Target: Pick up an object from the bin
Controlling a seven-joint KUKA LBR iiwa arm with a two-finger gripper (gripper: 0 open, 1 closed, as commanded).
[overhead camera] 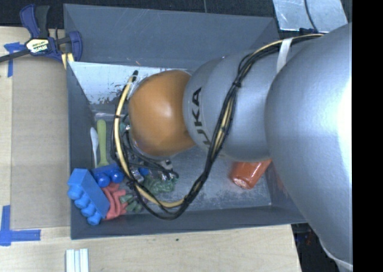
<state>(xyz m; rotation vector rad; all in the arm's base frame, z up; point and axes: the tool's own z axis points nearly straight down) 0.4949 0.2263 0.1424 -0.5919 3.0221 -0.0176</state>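
From my end, the gripper (149, 172) sits low in the lower-left part of the bin (179, 31). It is mostly tucked under the arm's orange cover (158, 112), so I cannot tell whether it is open or closed. It hangs over a small heap: a green piece (163, 185) right beside it, a red piece (115, 198) and a blue knobbed block (87, 196) just to the left, and what I take to be a pale green stick (102, 142) near the left wall. An orange-red object (248, 173) lies well apart to the right.
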